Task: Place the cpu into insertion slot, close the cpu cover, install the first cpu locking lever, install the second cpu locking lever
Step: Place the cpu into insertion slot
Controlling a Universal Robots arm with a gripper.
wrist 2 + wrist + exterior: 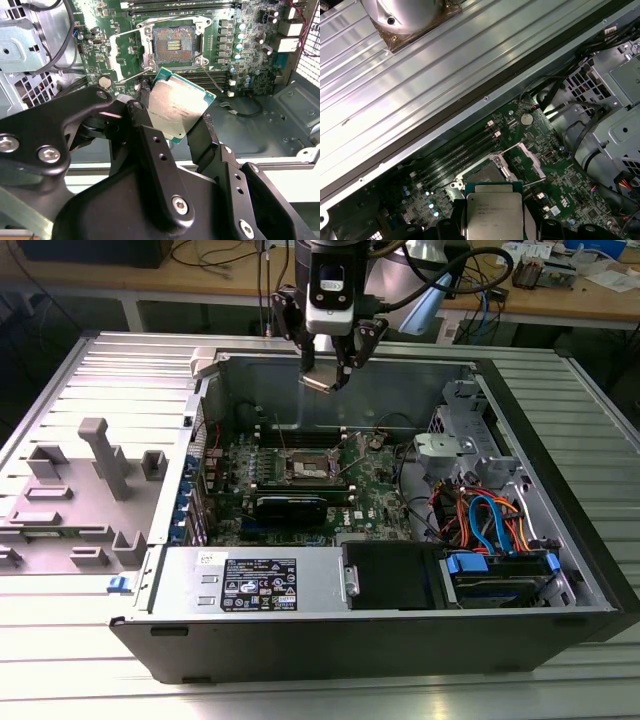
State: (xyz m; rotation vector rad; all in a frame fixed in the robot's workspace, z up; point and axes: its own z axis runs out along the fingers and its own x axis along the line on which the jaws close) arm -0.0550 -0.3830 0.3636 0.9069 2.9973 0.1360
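Note:
My gripper [328, 378] hangs over the open computer case, shut on the cpu [318, 382], a small square chip with a dull silver top. Both wrist views show the cpu [175, 106] [494, 212] clamped edge to edge between the black fingers [144, 112]. The insertion slot [173, 45] [308, 470] lies well below on the green motherboard [375, 485], its brownish-gold contact field bare. The cpu cover [121, 54] [531, 159], a thin silver frame, is swung open beside the slot. The cpu is above the slot and apart from it.
A silver power supply box [255, 580] runs along the case's near side. A drive cage [465, 445] with blue and orange cables [490, 520] fills the exterior view's right. A grey fixture [85, 490] lies outside the case on the exterior view's left. Black memory slots [177, 6] flank the slot.

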